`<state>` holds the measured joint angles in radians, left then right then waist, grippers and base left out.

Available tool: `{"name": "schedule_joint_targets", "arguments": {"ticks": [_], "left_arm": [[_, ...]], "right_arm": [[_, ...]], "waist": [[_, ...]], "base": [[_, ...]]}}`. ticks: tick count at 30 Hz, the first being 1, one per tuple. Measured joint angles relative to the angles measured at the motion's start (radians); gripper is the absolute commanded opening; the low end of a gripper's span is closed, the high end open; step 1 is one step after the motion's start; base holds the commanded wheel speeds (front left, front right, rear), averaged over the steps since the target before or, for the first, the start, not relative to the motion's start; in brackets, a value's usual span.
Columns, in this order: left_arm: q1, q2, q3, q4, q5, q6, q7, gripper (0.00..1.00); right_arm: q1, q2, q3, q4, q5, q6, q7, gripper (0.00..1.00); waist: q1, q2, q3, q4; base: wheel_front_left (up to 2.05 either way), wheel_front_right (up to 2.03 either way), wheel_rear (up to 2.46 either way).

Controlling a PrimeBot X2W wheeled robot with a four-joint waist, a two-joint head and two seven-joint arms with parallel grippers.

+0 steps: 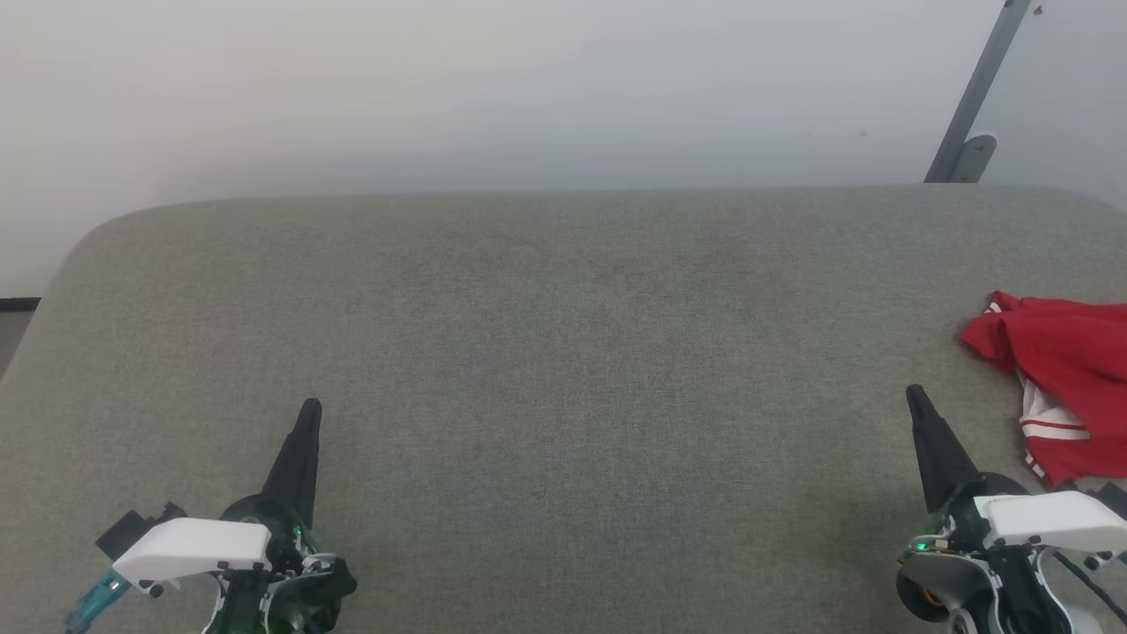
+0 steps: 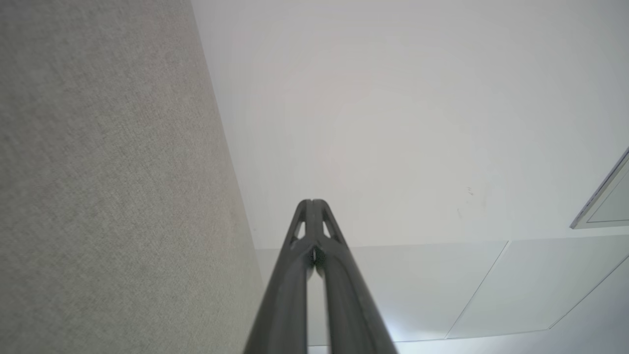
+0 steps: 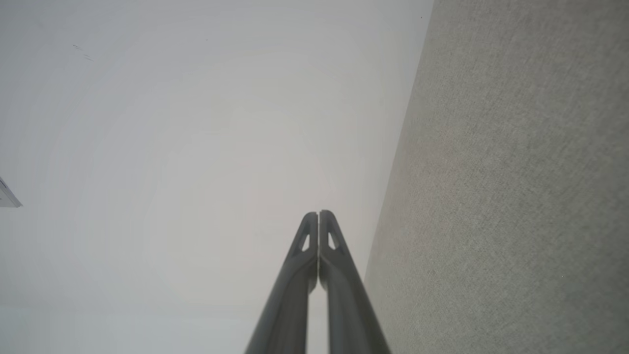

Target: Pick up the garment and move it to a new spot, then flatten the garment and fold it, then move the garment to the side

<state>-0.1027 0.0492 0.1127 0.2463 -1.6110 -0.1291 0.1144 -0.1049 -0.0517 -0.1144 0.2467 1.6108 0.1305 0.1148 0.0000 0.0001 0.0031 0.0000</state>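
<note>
The garment (image 1: 1070,387), bright red with white panels and striped trim, lies crumpled at the far right of the grey fabric surface (image 1: 563,352), partly cut off by the head view's right edge. My right gripper (image 1: 915,394) is shut and holds nothing, its tip a short way left of the garment. At the lower left my left gripper (image 1: 311,407) is also shut and holds nothing, far from the garment. In the left wrist view the left gripper (image 2: 312,201) has its fingers pressed together. The right wrist view shows the same of the right gripper (image 3: 319,213).
A pale wall (image 1: 528,88) rises behind the surface. A grey metal bracket (image 1: 973,114) leans against the wall at the back right. The surface's rounded left corner (image 1: 79,246) drops off to the floor.
</note>
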Motion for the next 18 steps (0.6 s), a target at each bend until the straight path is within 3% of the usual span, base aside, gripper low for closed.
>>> {"name": "schedule_joint_targets", "arguments": {"ticks": [18], "left_arm": [[0.0, 0.0, 0.0, 0.0, 0.0, 0.0, 0.0, 0.0]], "right_arm": [[0.0, 0.0, 0.0, 0.0, 0.0, 0.0, 0.0, 0.0]], "waist": [[0.0, 0.0, 0.0, 0.0]], "base": [[0.0, 0.0, 0.0]]}}
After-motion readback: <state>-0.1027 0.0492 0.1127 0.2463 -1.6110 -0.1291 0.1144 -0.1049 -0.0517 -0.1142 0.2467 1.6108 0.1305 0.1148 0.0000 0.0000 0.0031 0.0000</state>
